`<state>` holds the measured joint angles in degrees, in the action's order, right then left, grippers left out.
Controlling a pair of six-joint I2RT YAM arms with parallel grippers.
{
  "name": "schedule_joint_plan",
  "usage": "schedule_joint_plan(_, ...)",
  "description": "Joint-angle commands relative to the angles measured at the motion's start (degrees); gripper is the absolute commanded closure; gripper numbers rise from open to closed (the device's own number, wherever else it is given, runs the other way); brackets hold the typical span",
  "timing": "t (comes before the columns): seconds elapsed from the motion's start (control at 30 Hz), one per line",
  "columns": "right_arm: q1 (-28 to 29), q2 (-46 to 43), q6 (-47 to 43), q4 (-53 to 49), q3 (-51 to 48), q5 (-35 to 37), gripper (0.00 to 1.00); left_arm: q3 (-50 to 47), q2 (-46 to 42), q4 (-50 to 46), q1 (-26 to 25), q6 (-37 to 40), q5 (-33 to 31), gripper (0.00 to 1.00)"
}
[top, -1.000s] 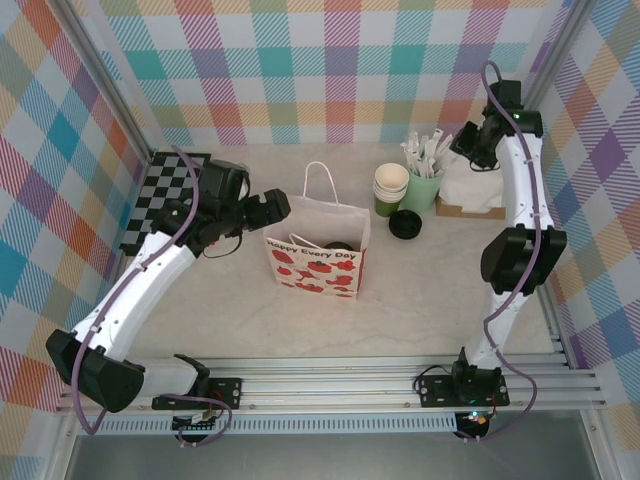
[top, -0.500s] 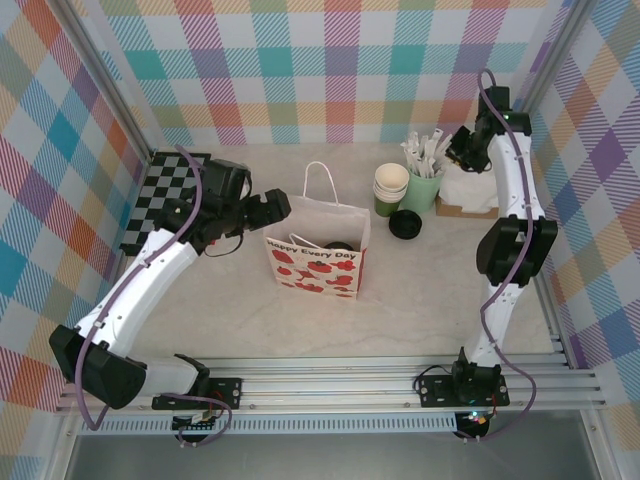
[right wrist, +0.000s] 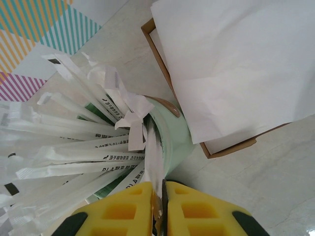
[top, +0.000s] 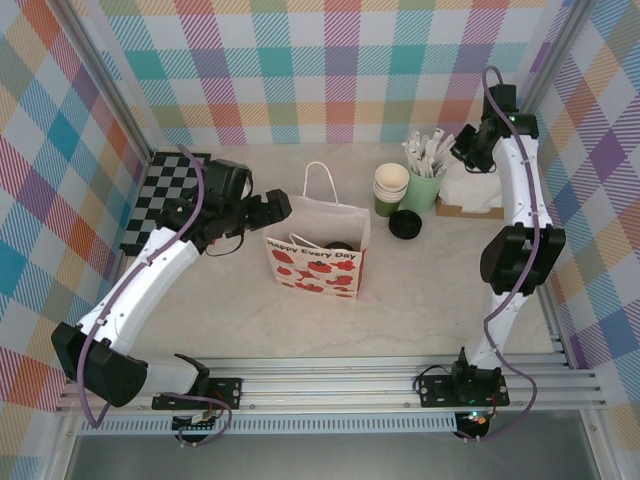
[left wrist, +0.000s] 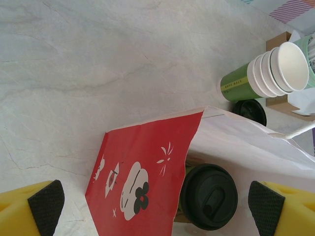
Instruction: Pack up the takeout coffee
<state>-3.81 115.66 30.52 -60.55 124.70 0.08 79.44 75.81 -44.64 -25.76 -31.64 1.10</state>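
Right gripper (top: 463, 148) is noted hardly shifted since a second ago, still by the napkin box (top: 470, 197) and the pale-green cup (top: 424, 190). Its fingers have been drawn together in that time. Left arm is found unchanged.

Far left: checkered mat (top: 160, 200), partly covered by the left arm.

Left gripper (top: 268, 208) is held just left of the paper bag (top: 318, 262), jaws spread wide, nothing grasped. In the left wrist view the black pads (left wrist: 47, 206) are seen at opposite bottom corners, and the fingers are cut off by the frame edge.

Takeout coffee (top: 340, 245) is seen standing inside the bag. Only its black lid is visible through the open mouth; the cup body is hidden by the bag wall. In the left wrist view the lid's edge is overlapped by the bag's red panel.

Stack of cups (top: 391, 183), lidless, is set right of the bag. A black lid (top: 406, 224) lies just in front of it on the table; whether a cup sits beneath cannot be told. From the left wrist it is half hidden behind the bag's rim.

The pale-green cup is crowded with white-wrapped sticks. The right gripper is nearly shut around one wrapped stick (right wrist: 154, 169) at the cup's rim, a thin strip between yellow fingers.

Far right: the napkin box is partly hidden under the right arm, its inside covered by white paper.
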Motion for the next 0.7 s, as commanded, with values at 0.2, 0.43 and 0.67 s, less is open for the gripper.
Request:
schedule_joint_plan(0.2, -0.1, -4.0, -1.1, 1.7, -3.7, 1.1, 0.83, 0.6, 0.3, 0.3, 0.7, 1.0, 1.2, 0.02)
schedule_joint_plan(0.43, -0.1, -5.8, -1.1, 2.8, -5.6, 0.1, 0.72, 0.4, 0.3, 0.3, 0.7, 1.1, 1.3, 0.01)
schedule_joint_plan(0.67, -0.1, -7.5, -1.0, 3.9, -7.5, -0.9, 0.71, 0.1, 0.3, 0.3, 0.6, 1.1, 1.6, 0.01)
